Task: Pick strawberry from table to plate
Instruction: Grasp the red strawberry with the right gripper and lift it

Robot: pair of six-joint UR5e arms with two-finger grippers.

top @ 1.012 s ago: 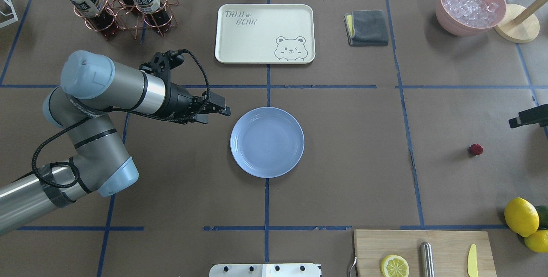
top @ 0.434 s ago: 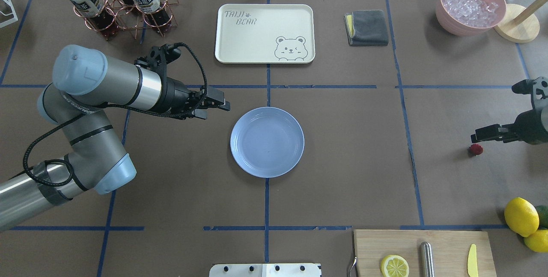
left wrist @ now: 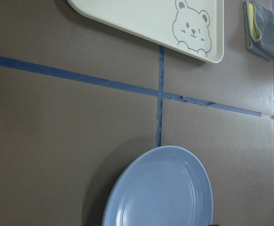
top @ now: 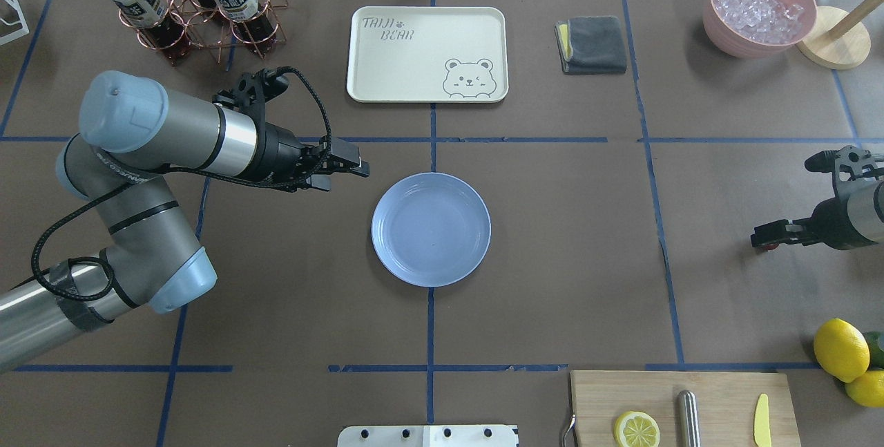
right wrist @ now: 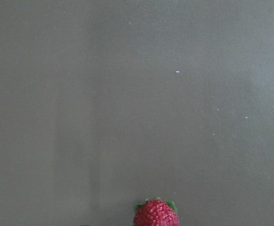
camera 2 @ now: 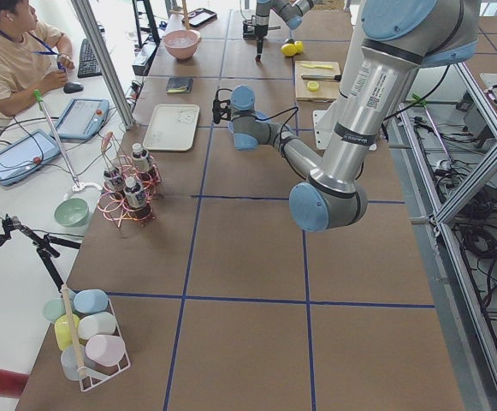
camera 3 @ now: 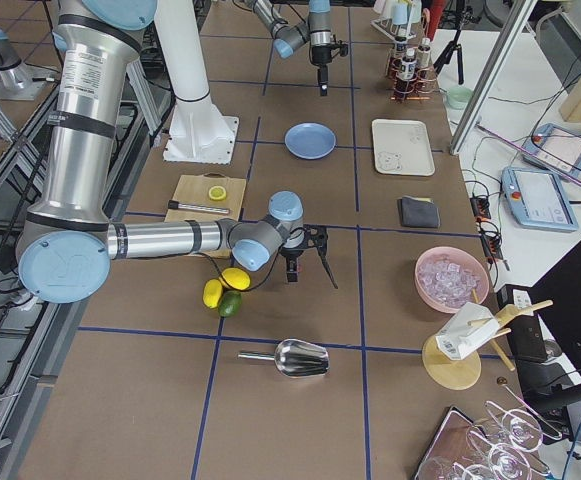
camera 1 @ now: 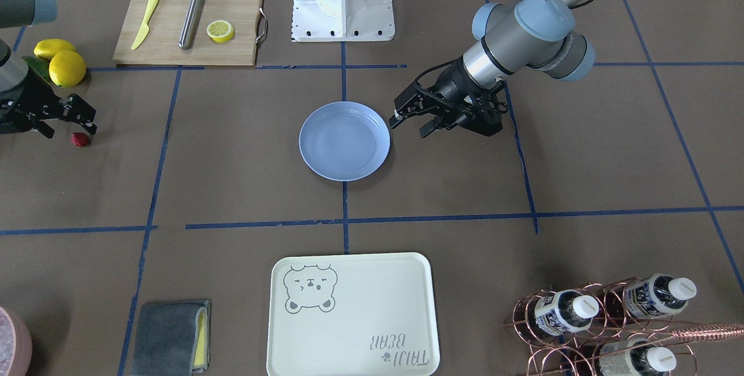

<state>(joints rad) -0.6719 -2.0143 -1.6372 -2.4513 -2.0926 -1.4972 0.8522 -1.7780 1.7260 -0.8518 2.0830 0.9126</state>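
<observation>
The strawberry is a small dark-red berry lying on the brown table at the robot's far right. It also fills the bottom edge of the right wrist view as the strawberry. My right gripper hangs open just above it and covers most of it in the overhead view, where the gripper reaches in from the right edge. The light-blue plate sits empty at the table's centre. My left gripper is open and holds nothing, just off the plate's upper left rim.
Two lemons and a wooden cutting board with a lemon half lie near the strawberry's side. A cream bear tray, a grey cloth, a pink bowl of ice and a bottle rack line the far edge.
My right arm has come in from the right edge and dropped over the strawberry. The left arm has risen slightly.
</observation>
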